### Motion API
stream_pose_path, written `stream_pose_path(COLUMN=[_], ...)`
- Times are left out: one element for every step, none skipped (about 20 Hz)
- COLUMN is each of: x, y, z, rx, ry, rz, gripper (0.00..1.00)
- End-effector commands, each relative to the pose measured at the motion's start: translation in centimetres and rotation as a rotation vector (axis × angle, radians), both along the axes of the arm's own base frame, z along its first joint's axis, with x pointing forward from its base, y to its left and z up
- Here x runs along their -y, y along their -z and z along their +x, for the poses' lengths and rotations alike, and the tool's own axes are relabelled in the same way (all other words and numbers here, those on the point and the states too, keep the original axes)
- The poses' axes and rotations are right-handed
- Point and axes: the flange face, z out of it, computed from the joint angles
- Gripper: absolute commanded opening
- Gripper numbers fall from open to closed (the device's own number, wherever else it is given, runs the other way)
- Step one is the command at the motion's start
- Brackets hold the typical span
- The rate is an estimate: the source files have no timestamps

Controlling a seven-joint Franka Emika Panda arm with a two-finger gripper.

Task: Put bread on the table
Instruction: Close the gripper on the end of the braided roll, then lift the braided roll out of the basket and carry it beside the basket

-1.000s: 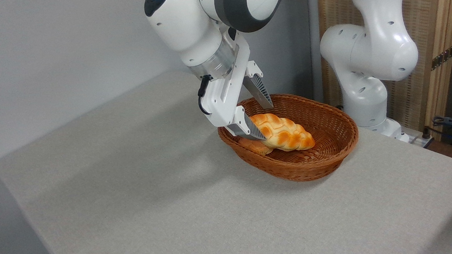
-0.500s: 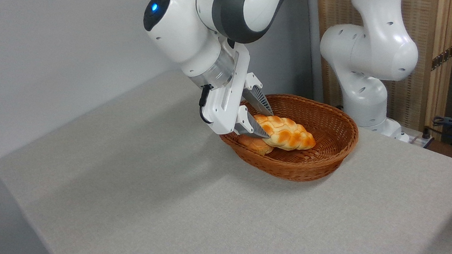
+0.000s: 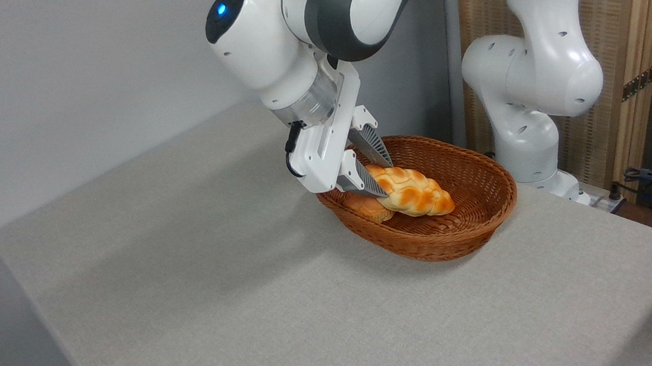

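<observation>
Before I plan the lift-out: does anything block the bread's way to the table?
Only the basket wall around the bread; the gripper jaws already straddle its left end. Table beyond looks free.

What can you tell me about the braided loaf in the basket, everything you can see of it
The braided loaf is a long pointed oval, golden-yellow with orange-brown bumps, smooth and slightly glossy. It lies tilted inside the brown wicker basket, left end higher, right tip pointing down toward the basket floor. Its left end sits between the fingers of the gripper, which close on it from both sides. Below that end it rests against a small orange-brown bun. It is not on the table.
</observation>
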Motion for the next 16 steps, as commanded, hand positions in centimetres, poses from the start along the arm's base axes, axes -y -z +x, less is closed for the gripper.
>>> stream_pose_path(x=[-0.6,-0.6,-0.6,-0.7,-0.6,-0.5,-0.4,-0.3,-0.3,-0.2,-0.1,0.0,0.2,0.2,0.3,0.4], y=[-2.1,-2.3,-2.9,-3.7,-4.5,-5.4,-6.4,-7.4,-7.9,-8.9,-9.3,-10.1,-10.6,-10.9,-11.1,-10.8], z=[0.0,0.0,0.2,0.3,0.4,0.6,1.0,1.4,1.6,2.0,2.3,2.8,3.6,4.1,4.8,5.6], rx=[-0.018,-0.013,-0.003,-0.003,0.003,0.018,0.040,0.064,0.075,0.098,0.110,0.135,0.164,0.182,0.211,0.231], ry=[0.014,0.014,0.017,0.015,0.014,0.012,0.009,0.007,0.005,0.001,-0.003,-0.009,-0.011,-0.012,-0.013,-0.015], rz=[-0.011,-0.012,-0.015,-0.016,-0.017,-0.023,-0.033,-0.038,-0.043,-0.057,-0.065,-0.081,-0.089,-0.092,-0.094,-0.094], gripper=[0.18,0.18,0.18,0.18,0.18,0.18,0.18,0.18,0.19,0.19,0.19,0.19,0.19,0.19,0.19,0.19])
